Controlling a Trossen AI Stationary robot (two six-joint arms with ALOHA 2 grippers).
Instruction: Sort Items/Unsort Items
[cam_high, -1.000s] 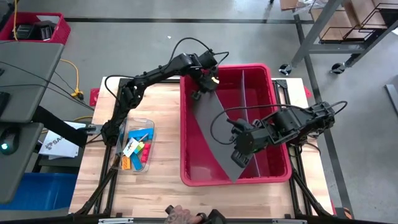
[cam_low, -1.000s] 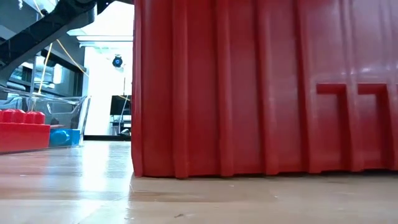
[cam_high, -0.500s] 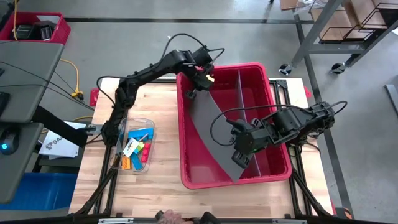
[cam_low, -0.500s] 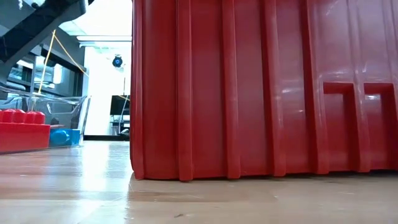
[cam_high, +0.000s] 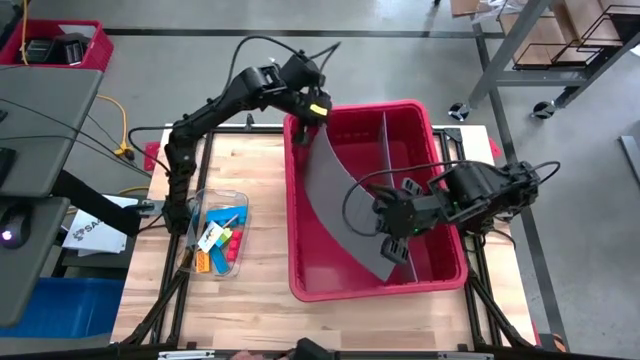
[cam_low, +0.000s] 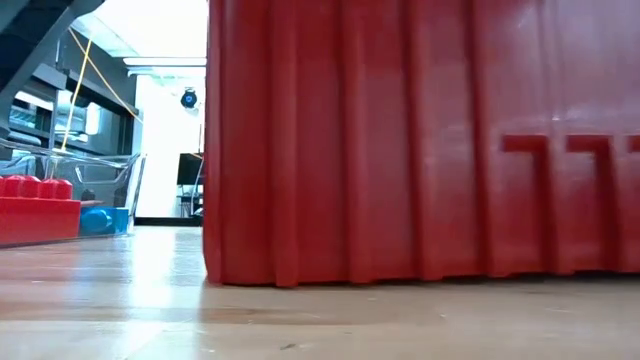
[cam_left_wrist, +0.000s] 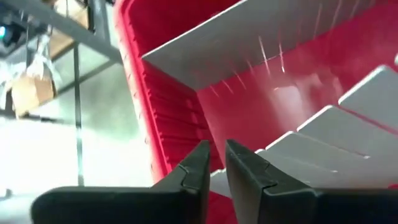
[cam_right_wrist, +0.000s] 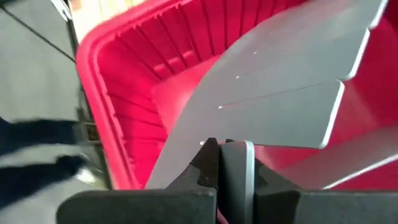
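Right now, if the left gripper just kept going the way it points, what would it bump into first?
Probably the grey divider sheet leaning inside the red bin. The left gripper points into the bin's corner, so the bin wall could come first; depth is unclear.

white sheet (cam_high: 93, 232) beside table, lettering too small to read

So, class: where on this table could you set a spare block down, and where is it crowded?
Free: the bare table between the clear tub of items and the red bin, and the strip along the near edge. Crowded: inside the bin, where a bowed grey divider and both grippers, left and right, sit.
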